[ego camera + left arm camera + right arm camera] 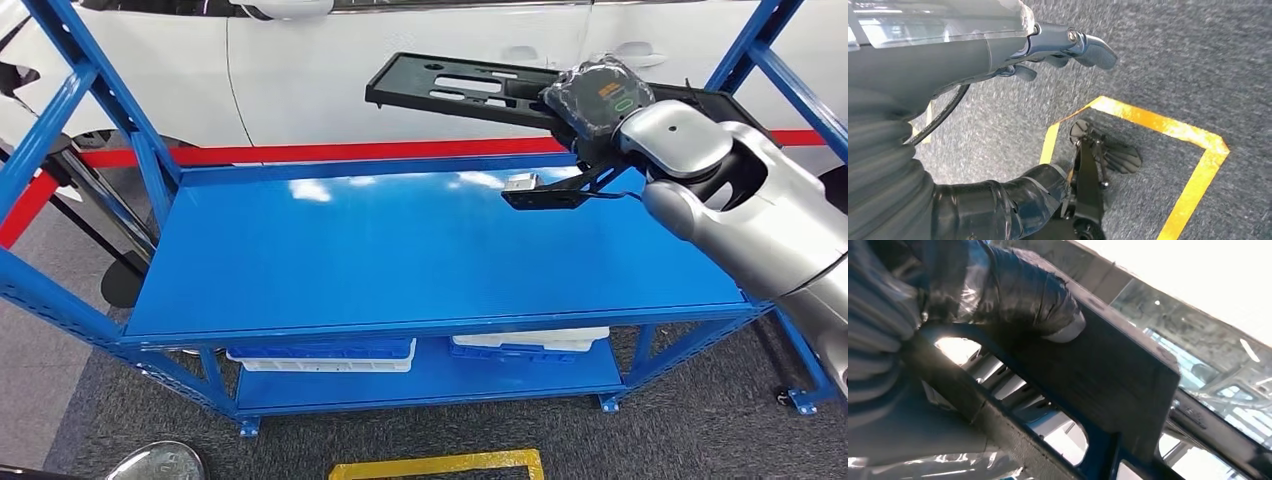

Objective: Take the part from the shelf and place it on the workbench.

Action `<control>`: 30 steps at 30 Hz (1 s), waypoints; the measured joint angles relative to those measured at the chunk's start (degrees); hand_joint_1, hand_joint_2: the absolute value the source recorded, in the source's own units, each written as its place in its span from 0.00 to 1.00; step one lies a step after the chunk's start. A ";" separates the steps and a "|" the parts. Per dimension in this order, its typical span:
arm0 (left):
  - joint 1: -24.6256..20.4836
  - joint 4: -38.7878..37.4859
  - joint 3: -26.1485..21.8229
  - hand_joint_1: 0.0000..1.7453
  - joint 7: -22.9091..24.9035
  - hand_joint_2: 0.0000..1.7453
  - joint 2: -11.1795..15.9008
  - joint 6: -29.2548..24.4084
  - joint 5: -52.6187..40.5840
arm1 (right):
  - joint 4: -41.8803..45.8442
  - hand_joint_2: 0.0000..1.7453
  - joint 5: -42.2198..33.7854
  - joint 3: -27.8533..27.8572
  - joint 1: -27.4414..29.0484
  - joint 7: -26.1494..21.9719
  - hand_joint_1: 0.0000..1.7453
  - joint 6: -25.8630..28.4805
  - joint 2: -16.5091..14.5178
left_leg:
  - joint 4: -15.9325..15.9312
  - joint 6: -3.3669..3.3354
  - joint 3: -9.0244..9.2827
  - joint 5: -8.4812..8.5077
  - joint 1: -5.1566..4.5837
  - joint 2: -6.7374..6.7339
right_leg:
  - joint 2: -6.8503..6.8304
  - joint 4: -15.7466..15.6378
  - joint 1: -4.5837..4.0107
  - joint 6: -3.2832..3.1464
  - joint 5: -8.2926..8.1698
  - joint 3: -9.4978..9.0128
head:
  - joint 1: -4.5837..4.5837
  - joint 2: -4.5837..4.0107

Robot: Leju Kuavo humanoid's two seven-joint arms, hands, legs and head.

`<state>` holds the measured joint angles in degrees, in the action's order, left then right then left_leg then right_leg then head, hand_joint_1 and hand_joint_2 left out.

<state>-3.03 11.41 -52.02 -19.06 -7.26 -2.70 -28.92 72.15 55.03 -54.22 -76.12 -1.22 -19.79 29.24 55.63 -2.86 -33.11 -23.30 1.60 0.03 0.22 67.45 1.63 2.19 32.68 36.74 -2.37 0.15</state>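
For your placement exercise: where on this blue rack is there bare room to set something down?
The top shelf is bare between the blue uprights, below the black part held by the right hand. The lower shelf is crowded at its back by flat trays.

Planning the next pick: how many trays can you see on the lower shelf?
2. One white-and-blue tray sits toward the left of the lower shelf, the other toward the right. The upper shelf may hide more.

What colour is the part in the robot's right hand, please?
Black; the part shows best in the head view.
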 joint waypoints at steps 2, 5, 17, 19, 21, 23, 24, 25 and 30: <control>-0.08 0.00 -0.16 0.00 0.35 1.00 0.00 -0.33 -0.18 | -0.13 1.00 -0.08 -0.20 0.45 0.06 1.00 0.15 0.14 | 0.14 0.20 -0.15 -0.02 0.24 -0.03 | -0.04 4.83 0.49 0.45 1.46 2.16 | -0.02 0.00; -0.08 0.00 -0.31 0.00 0.95 1.00 0.01 -0.79 -0.54 | -0.44 1.00 -0.86 -0.50 1.05 -0.08 1.00 0.09 0.23 | 1.67 1.63 -0.86 -0.73 1.21 -0.04 | -0.37 -0.74 1.84 2.00 -2.97 -0.52 | -0.02 -0.01; -0.03 -0.02 -0.82 0.00 1.01 1.00 0.08 -0.75 -0.70 | -1.18 1.00 -3.38 -1.59 1.71 -1.03 1.00 -0.67 0.18 | 19.97 3.52 -8.75 -11.10 0.75 -0.02 | -0.09 -5.05 0.19 -2.51 -6.64 0.67 | 0.13 -0.01; -0.07 -0.02 -0.84 0.00 1.00 1.00 0.09 -0.75 -0.81 | -1.19 1.00 -3.38 -1.84 1.73 -1.03 1.00 -0.67 0.18 | 19.50 2.22 -7.18 -10.39 -0.13 0.02 | -0.07 -5.06 -0.76 -3.03 -7.23 1.27 | 0.13 -0.01; -0.17 -0.01 -0.85 0.00 0.97 1.00 0.19 -0.76 -0.89 | -1.18 1.00 -3.38 -1.93 1.60 -1.02 1.00 -0.65 0.18 | 12.38 -0.07 -2.44 -8.14 -1.33 0.12 | -0.06 -5.10 -1.51 -3.31 -7.83 1.73 | 0.16 -0.01; -0.23 0.02 -0.87 0.00 0.93 1.00 0.34 -0.79 -0.86 | -1.21 1.00 -3.37 -1.93 1.38 -0.96 1.00 -0.63 0.19 | 6.67 -1.57 0.93 -6.75 -2.23 -0.16 | -0.19 -5.42 -1.70 -3.20 -8.58 1.94 | 0.19 -0.01; -0.25 0.03 -0.89 0.00 0.91 1.00 0.42 -0.81 -0.85 | -1.24 1.00 -3.36 -1.93 1.32 -0.92 1.00 -0.62 0.20 | 5.37 -1.86 1.40 -6.43 -2.54 -0.28 | -0.30 -5.69 -1.56 -2.98 -9.03 1.99 | 0.20 0.00; -0.28 0.03 -0.90 0.00 0.90 1.00 0.43 -0.83 -0.84 | -1.27 1.00 -3.36 -1.95 1.28 -0.88 1.00 -0.62 0.20 | 4.82 -1.74 1.37 -5.67 -2.71 -0.42 | -0.38 -6.19 -1.44 -2.65 -9.64 1.96 | 0.17 0.00; -0.45 0.04 -1.15 0.00 0.79 1.00 0.28 -0.84 -1.00 | -1.32 1.00 -3.30 -2.10 0.85 -0.71 1.00 -0.61 0.36 | 0.09 -1.25 0.74 -0.82 -2.02 -0.93 | -0.18 -2.49 -1.29 -1.33 -4.60 3.63 | 0.22 -0.01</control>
<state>-3.49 11.45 -53.17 -18.27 -6.97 -3.54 -29.92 70.84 51.74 -56.32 -75.27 -1.93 -20.40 29.60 55.71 -4.11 -32.37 -24.12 -0.42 -0.90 0.04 64.96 0.34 0.86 28.07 40.38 -2.14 0.15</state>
